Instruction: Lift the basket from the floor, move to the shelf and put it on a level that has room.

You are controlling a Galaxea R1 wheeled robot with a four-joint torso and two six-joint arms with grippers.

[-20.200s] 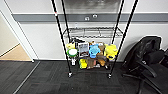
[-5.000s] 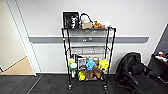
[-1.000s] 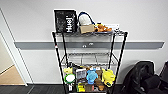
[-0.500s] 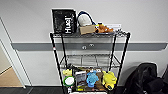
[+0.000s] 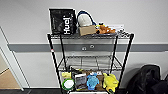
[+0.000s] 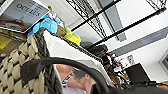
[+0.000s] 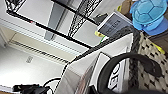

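Note:
The basket [image 6: 22,57] has cream woven sides and a dark rim. It hangs off the floor, level with the shelf's lower tier, and a magazine photo [image 6: 75,80] shows inside it. In the left wrist view its dark loop handle [image 6: 62,63] arches close by, and my left gripper holds that end. The basket's other end [image 7: 150,57] and its handle [image 7: 120,65] are in the right wrist view, held by my right gripper. The black wire shelf [image 5: 53,62] stands right ahead. Its second level [image 5: 90,62] is bare.
The top tier [image 5: 87,36] carries a black bag [image 5: 62,21], a cardboard box [image 5: 87,30] and small items. The lower tier holds a blue turtle plush [image 5: 93,81], a yellow plush [image 5: 110,81] and a boxed item [image 5: 80,81]. A black office chair [image 5: 147,80] sits to the right and a doorway [image 5: 7,80] to the left.
The shelf has grown slightly larger in the head view, so the robot has moved a little closer. The basket is still held.

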